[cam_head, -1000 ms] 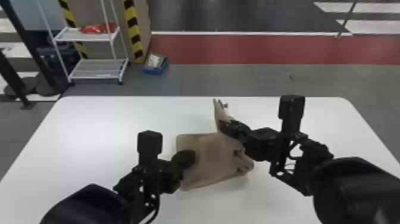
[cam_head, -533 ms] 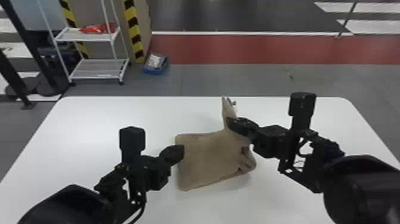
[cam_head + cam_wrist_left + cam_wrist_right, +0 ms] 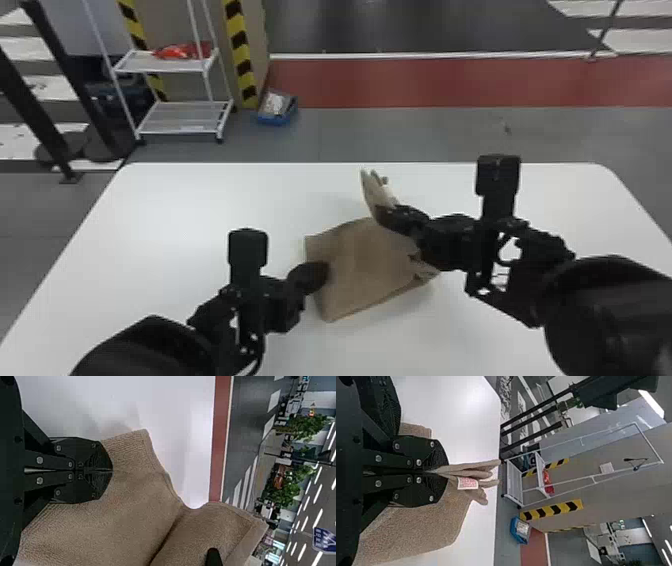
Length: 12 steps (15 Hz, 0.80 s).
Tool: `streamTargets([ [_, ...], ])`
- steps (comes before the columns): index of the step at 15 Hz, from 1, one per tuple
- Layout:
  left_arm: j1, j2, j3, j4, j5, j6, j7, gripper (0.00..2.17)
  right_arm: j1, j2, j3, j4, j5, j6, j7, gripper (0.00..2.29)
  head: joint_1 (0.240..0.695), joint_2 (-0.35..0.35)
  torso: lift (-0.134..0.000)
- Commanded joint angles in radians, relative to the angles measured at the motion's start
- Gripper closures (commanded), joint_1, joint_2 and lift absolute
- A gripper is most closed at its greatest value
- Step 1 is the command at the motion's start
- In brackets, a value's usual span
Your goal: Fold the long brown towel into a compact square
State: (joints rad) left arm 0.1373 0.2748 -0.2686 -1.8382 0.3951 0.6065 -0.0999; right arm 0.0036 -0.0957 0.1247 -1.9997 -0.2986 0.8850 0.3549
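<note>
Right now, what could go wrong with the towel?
Part of the brown towel is bunched in the right gripper, with layers poking past its fingertips, so one might slip out or the fold could end up wrinkly. The left gripper is at the towel's left edge, so it might drag that side crooked.

The table (image 3: 175, 225) has a smooth white top with rounded corners, one beyond the towel (image 3: 365, 270) to the left and one beyond it to the right. Its straight far edge runs beyond the towel. White surface reaches to the left of the towel, to its right and on its near side. The brown towel lies directly on top, folded in layers, with its far right part raised. A faint shadow falls just beside the towel's near right edge.
</note>
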Motion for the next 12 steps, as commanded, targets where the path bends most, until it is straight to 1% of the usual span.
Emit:
streamTargets([
  [1, -0.007, -0.002, -0.009, 0.010, -0.001, 0.000, 0.000, 1.72, 0.012, -0.002, 0.015, -0.010, -0.004, 0.016, 0.001, 1.29, 0.695, 0.044, -0.125],
  [4, -0.013, -0.005, -0.027, 0.025, -0.002, -0.006, 0.003, 1.72, 0.015, -0.001, 0.053, -0.008, -0.004, 0.016, -0.001, 1.29, 0.695, 0.052, -0.125],
  [6, -0.012, -0.003, -0.035, 0.024, -0.007, -0.009, 0.008, 1.72, 0.001, -0.001, 0.087, -0.005, 0.010, 0.016, -0.005, 1.29, 0.695, 0.059, -0.125],
  [10, -0.007, 0.000, -0.031, 0.011, -0.005, -0.009, 0.011, 1.72, 0.009, -0.004, 0.107, 0.009, 0.024, 0.047, -0.025, 1.27, 0.695, 0.079, -0.125],
  [11, -0.005, 0.001, -0.032, 0.011, -0.005, -0.009, 0.012, 1.72, 0.015, -0.004, 0.107, 0.012, 0.027, 0.044, -0.027, 1.07, 0.695, 0.082, -0.125],
  [12, -0.005, 0.001, -0.034, 0.011, -0.007, -0.015, 0.016, 1.72, 0.016, -0.007, 0.107, 0.012, 0.027, 0.044, -0.027, 1.04, 0.695, 0.082, -0.125],
])
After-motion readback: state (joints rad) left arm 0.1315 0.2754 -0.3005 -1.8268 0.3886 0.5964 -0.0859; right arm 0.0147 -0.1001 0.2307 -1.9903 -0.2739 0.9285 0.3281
